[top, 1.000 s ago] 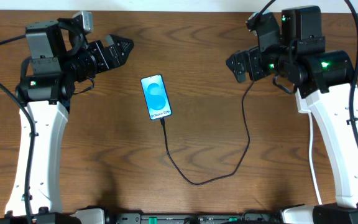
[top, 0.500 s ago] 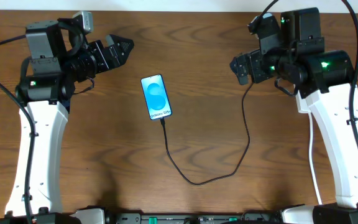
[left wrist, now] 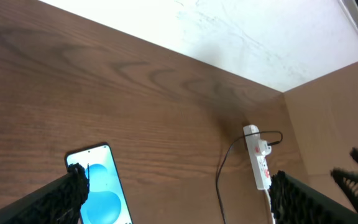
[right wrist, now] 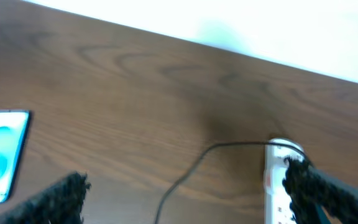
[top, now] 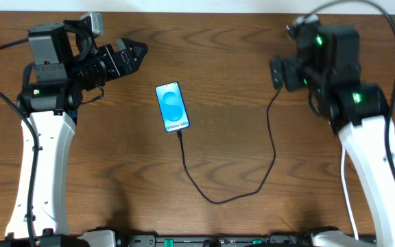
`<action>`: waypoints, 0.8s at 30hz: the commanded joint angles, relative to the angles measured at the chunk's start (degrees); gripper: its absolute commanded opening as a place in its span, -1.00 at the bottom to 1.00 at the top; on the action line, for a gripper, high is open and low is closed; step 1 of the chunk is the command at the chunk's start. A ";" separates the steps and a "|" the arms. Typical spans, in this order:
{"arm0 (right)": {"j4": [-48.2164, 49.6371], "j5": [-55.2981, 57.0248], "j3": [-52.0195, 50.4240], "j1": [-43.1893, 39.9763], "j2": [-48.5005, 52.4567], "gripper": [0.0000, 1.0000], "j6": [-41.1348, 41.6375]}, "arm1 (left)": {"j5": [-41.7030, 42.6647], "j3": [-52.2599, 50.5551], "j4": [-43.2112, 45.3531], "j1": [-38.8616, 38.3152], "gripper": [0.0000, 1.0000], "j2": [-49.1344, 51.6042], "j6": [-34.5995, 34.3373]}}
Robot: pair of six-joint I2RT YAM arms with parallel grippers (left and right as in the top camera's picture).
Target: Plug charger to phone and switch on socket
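The phone is laid flat, screen up and lit blue, near the middle of the table. The black cable is seen to meet its near short edge, so the plugging step is judged to be done, though the seating of the plug tip cannot be checked at this size. From there the cable is looped toward the front of the table and led back up under the right arm.

The power strip is hidden by that arm in the overhead view. In both wrist views it is shown lying lengthwise at the far right of the table, with the cable joined at its rounded far end. Whether its switch is already on cannot be told.

The left gripper is held off to the left of the phone, its fingers spread wide and nothing grasped. The right gripper is held above the power strip, likewise spread and empty.

The switching step is therefore judged to be in hand. A descent of the right gripper is called for, with one fingertip lined up over a red switch and pressed straight down, so that the light power strip is not pushed sideways.
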 commanded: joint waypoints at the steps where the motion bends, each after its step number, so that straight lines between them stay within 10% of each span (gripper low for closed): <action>1: 5.86 -1.27 -11.58 -4.59 -9.44 0.99 -0.46 | -0.11 0.42 -0.13 -0.02 0.87 -0.13 0.31; 24: 30.27 -6.47 -71.08 -11.63 -69.29 0.98 -3.85 | -0.11 0.42 -0.13 -0.02 0.87 -0.13 0.31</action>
